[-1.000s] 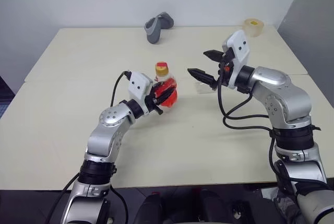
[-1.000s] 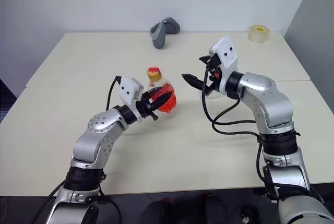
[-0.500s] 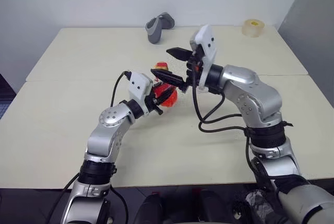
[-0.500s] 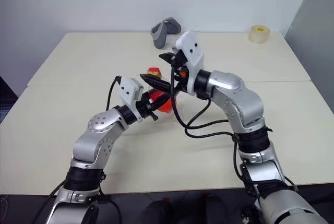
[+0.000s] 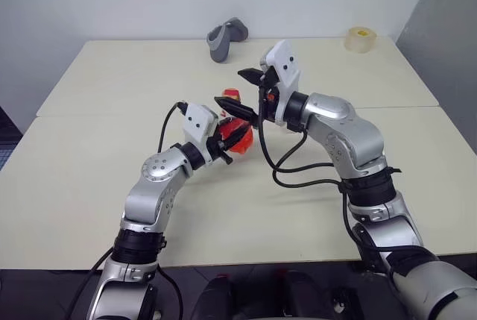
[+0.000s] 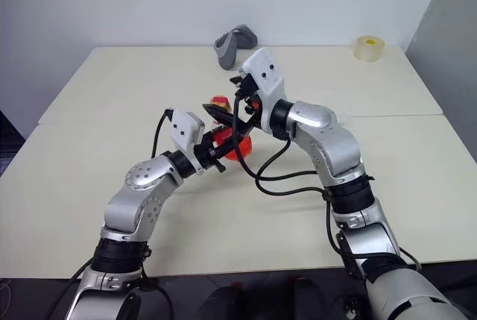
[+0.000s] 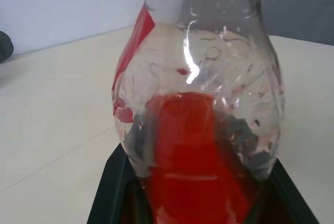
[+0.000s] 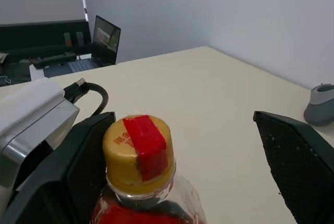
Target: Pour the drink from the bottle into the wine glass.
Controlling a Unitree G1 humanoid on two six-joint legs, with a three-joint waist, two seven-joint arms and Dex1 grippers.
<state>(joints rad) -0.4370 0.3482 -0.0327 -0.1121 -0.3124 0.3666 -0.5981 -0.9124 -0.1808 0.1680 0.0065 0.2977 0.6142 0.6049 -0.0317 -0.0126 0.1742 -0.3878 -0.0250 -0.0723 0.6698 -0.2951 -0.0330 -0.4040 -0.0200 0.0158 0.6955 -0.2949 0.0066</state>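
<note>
My left gripper point(image 5: 228, 139) is shut on the bulbous body of the bottle point(image 5: 238, 133), holding it upright above the table. The drink point(image 7: 188, 145), bright red, fills the lower part of the clear bottle. Its yellow cap with a red top point(image 8: 138, 151) rises between the black fingers point(image 8: 86, 166) of my right gripper point(image 5: 235, 89). That gripper is open, one finger on each side of the cap with a clear gap to only one. The wine glass is hidden behind my right arm.
A grey curved object point(image 5: 226, 38) lies at the table's far edge and a roll of tape point(image 5: 361, 38) sits at the far right corner. A seam point(image 5: 112, 113) crosses the cream table. A laptop point(image 8: 107, 36) stands beyond the table.
My right gripper has swung left from the table's right side to the bottle's cap, staying open. The left gripper has held the bottle still.
</note>
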